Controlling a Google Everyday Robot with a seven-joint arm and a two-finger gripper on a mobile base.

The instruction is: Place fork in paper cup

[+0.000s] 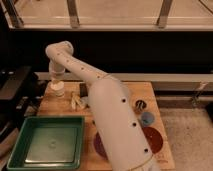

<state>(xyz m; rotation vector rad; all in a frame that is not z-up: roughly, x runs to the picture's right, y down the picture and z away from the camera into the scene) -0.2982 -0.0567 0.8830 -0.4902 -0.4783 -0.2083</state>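
Observation:
The white paper cup (58,90) stands upright at the far left corner of the wooden table (60,106). My gripper (56,81) points down at a slant, directly above the cup's rim and very close to it. The fork does not show as a separate thing; it is hidden or lost against the gripper and the cup. My white arm sweeps from the lower middle of the view up and left to the cup.
A green tray (45,142) sits at the front left. Pale utensils (77,101) lie next to the cup. A dark cup (140,105), a small blue bowl (146,118), a red plate (155,141) and a purple plate (99,145) are to the right. A dark wall runs behind the table.

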